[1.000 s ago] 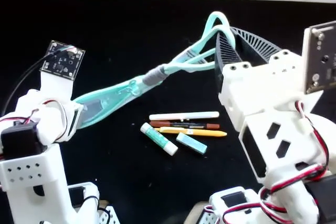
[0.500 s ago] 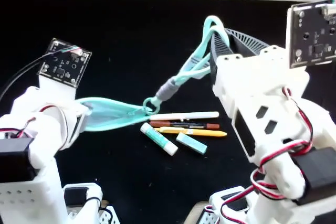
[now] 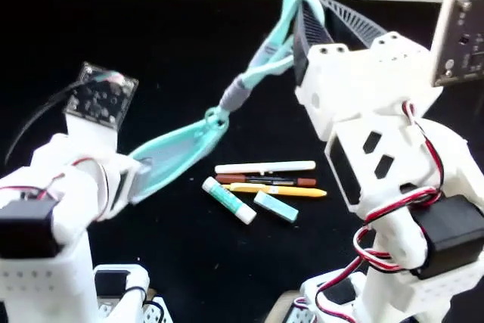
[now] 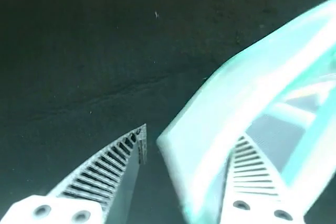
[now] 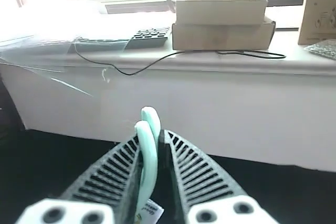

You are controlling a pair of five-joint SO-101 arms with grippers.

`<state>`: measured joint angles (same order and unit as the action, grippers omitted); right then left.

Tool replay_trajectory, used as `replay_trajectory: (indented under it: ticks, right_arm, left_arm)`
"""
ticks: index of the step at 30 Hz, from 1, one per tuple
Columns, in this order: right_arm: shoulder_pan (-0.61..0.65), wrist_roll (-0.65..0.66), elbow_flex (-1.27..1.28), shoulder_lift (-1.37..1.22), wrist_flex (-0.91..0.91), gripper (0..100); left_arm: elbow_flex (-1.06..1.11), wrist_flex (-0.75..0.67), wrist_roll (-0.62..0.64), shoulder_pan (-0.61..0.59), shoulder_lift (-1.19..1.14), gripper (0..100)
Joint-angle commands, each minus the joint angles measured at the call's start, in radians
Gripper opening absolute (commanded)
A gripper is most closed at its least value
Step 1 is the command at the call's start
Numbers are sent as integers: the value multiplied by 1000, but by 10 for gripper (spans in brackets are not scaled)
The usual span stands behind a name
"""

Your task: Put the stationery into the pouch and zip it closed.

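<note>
The turquoise pouch (image 3: 175, 150) hangs in the air above the black table (image 3: 151, 58), stretched at a slant between the 2 arms. Its low end is at the left gripper (image 4: 192, 136) and its strap (image 3: 261, 73) rises to the right gripper (image 5: 152, 139). The left gripper's jaws stand apart. In the left wrist view the pouch's end lies between them and covers 1 ribbed finger, which shows through the translucent material. A dark gap separates the other finger from the pouch's edge. The right gripper is raised near the table's far edge and is clamped on the doubled loop of the strap. The loop's rounded tip pokes out just past the 2 fingertips in the right wrist view. A grey sleeve (image 3: 235, 97) wraps the strap partway down, near the ring that joins it to the pouch. All 5 pieces of stationery lie on the table below the pouch, apart from both grippers. A white pen (image 3: 265, 166), a brown pen (image 3: 266, 180) and a yellow pen (image 3: 276, 191) lie side by side. Just nearer the arms are a white-and-green stick (image 3: 229, 200) and a small teal block (image 3: 275, 207).
</note>
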<state>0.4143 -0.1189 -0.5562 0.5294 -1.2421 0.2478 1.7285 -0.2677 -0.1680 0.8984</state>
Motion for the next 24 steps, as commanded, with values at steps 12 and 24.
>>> replay_trajectory:
  ticks: [12,24]
  right_arm:
    - [47,-6,-400,-107,-179,9]
    - [45,-12,-119,-105,-99,9]
  left_arm:
    - [-71,-5,6,-77,2,277]
    - [-185,-3,12,-76,8,274]
